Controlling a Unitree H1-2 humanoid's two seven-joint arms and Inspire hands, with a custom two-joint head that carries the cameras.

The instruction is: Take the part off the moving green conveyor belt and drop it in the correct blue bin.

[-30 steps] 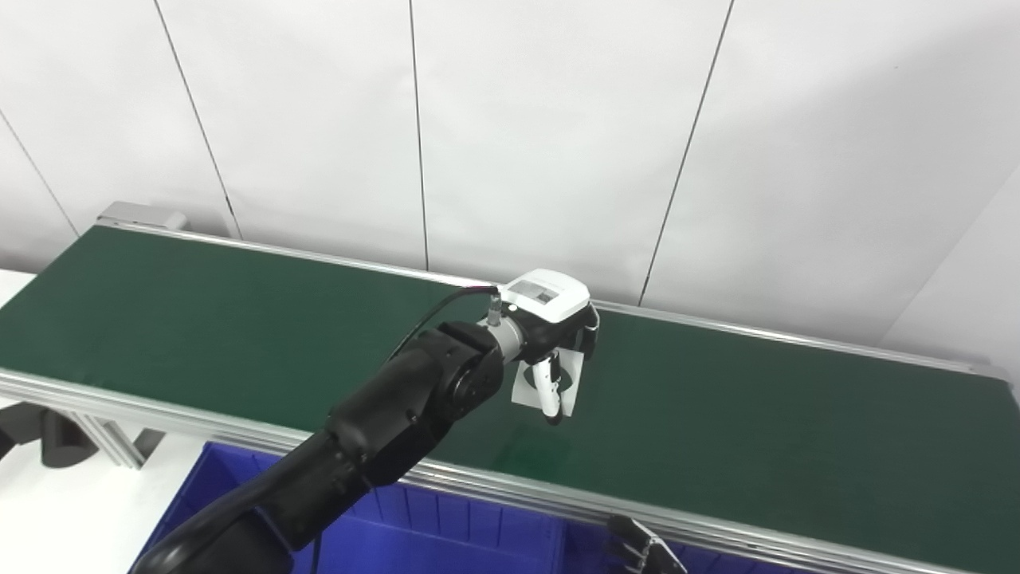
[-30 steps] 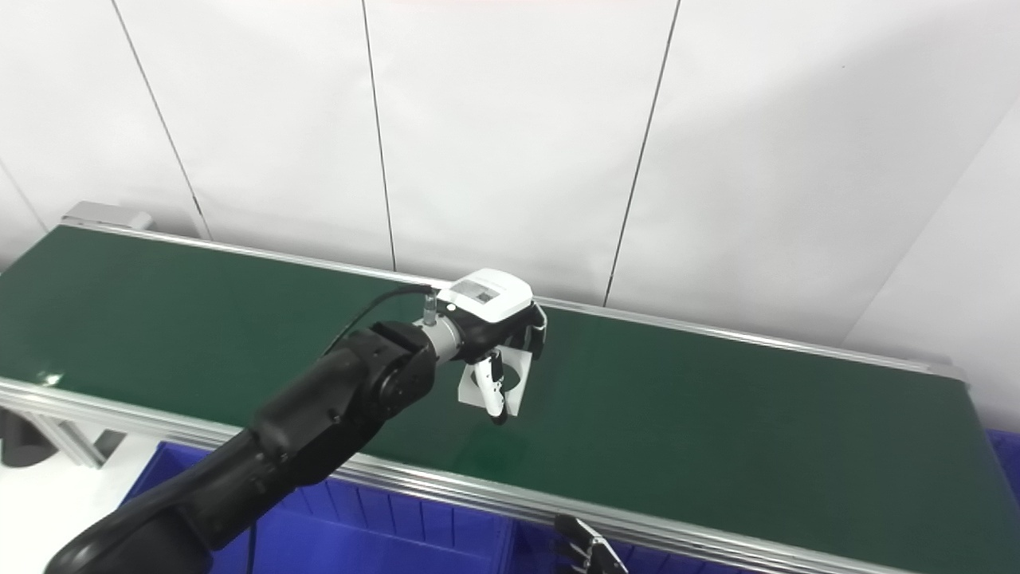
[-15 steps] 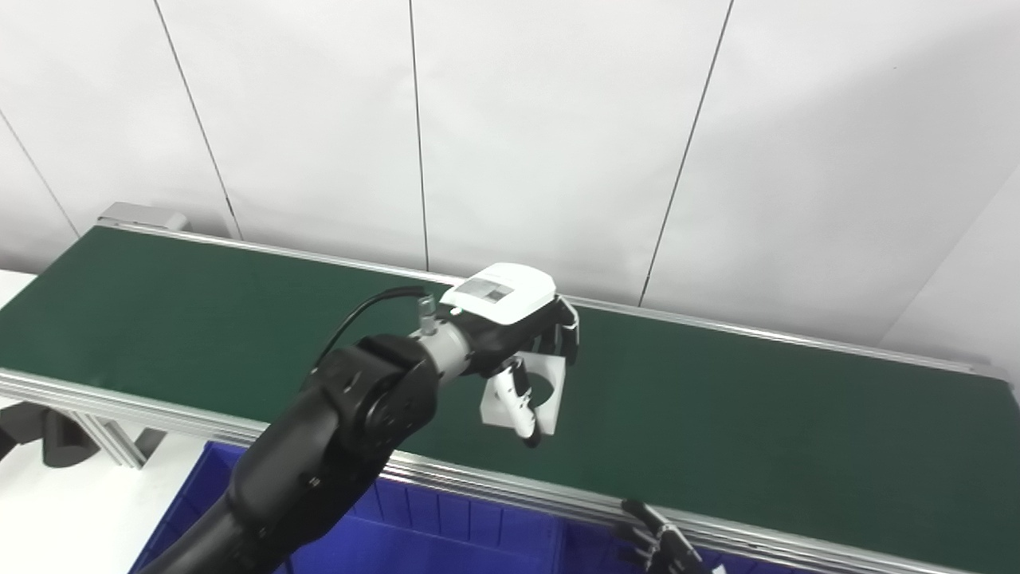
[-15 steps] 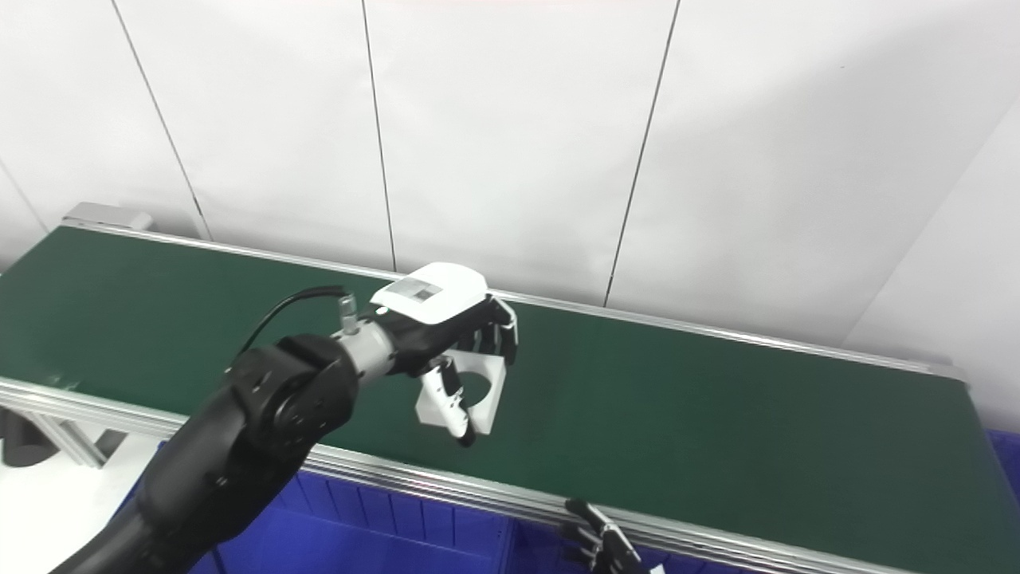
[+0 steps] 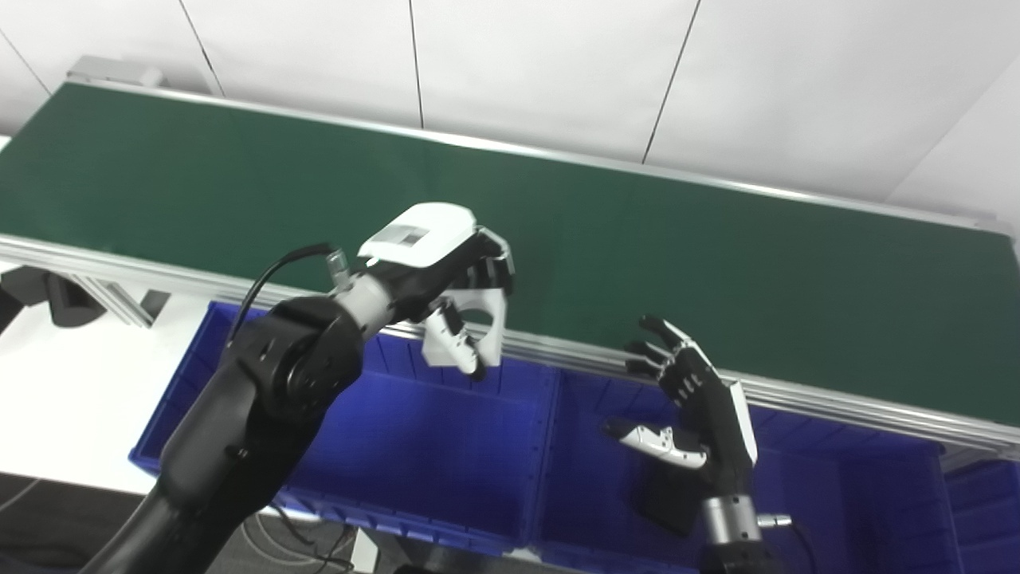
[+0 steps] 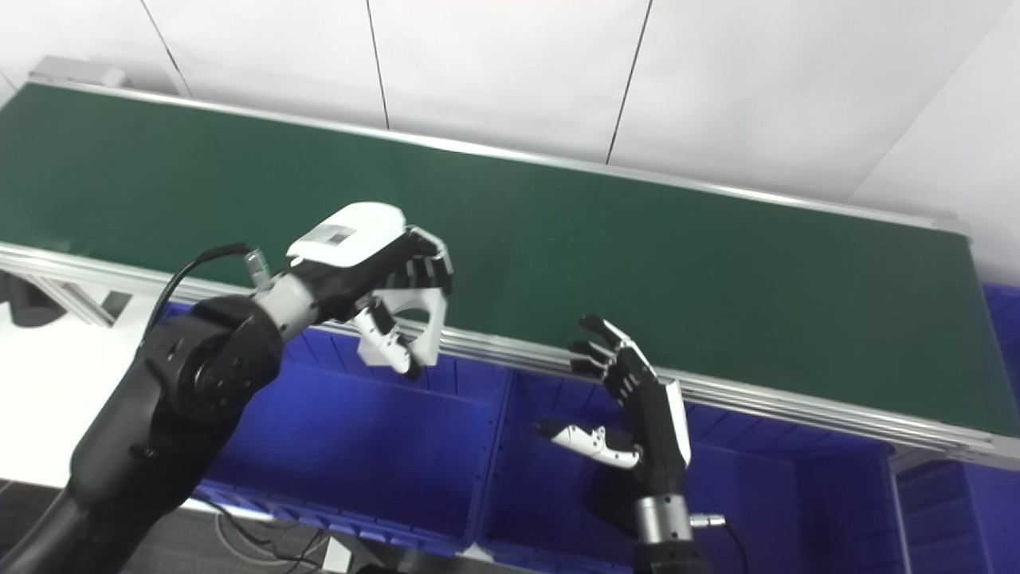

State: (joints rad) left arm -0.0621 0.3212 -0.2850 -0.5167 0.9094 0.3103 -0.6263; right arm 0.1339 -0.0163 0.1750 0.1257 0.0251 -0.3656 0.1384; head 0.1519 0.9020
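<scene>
My left hand (image 5: 434, 275) is shut on a white square part with a round hole (image 5: 478, 331). It holds the part in the air over the near rail of the green conveyor belt (image 5: 717, 255), above the back edge of the left blue bin (image 5: 382, 430). In the right eye view the left hand (image 6: 362, 259) holds the part (image 6: 414, 323) the same way. My right hand (image 5: 689, 410) is open and empty, fingers spread, above the middle blue bin (image 5: 606, 510). The belt carries nothing in view.
A further blue bin (image 5: 984, 502) sits at the far right. The belt's aluminium rail (image 5: 837, 395) runs between belt and bins. A white wall stands behind the belt. A white surface (image 5: 72, 383) lies left of the bins.
The camera has tilted down, bringing the bins into view. My left hand has carried the part off the belt toward me, over the rail. My right hand has risen into view, open.
</scene>
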